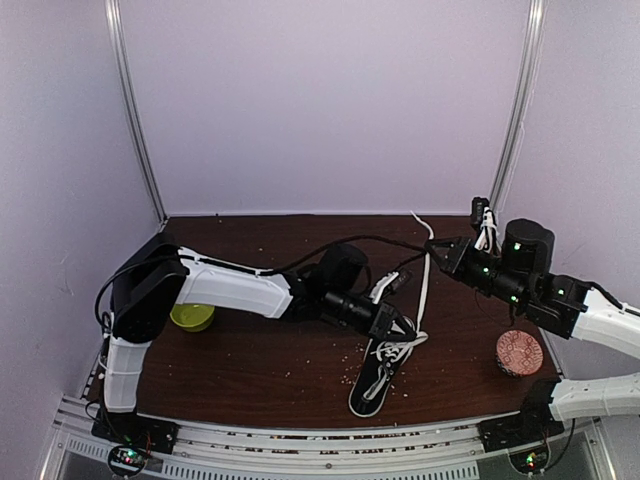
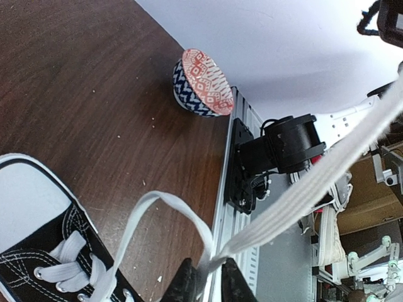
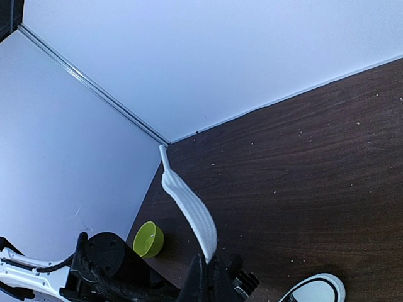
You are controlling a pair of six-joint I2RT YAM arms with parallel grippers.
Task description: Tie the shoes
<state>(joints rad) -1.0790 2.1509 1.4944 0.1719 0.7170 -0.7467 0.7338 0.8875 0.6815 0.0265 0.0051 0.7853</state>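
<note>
Pinching a white lace (image 2: pixel 165 200) between its two dark fingers (image 2: pixel 186 284), the left gripper (image 2: pixel 210 280) is hovering close above the sneaker (image 1: pixel 384 366), which is lying on the dark wooden table (image 1: pixel 270 370) just below and to the left of those fingers. In the left wrist view the lace is arching up from the eyelets of the black upper, curving over and dropping into the pinch. From the fingertips a flat stretch is running taut up and to the right, out of the picture. A patterned bowl (image 2: pixel 200 83) is sitting on the table well beyond the fingertips, near the metal rail at the table's edge.

The right gripper (image 3: pixel 206 280) is hanging raised above the table, well apart from the sneaker, with its fingers (image 3: pixel 196 284) pressed together on the lace too. A short free end is sticking up past the fingertips and leaning to the left. In the top view the lace is stretching from the sneaker's eyelets up toward this gripper (whether both grippers are gripping one and the same strand I cannot tell). The sneaker's white toe cap (image 3: pixel 317 289) is showing to the lower right of the right fingers. A green bowl (image 3: pixel 149 239) is sitting on the table to their left, near the corner of the walls and close to the left arm (image 3: pixel 104 255).
</note>
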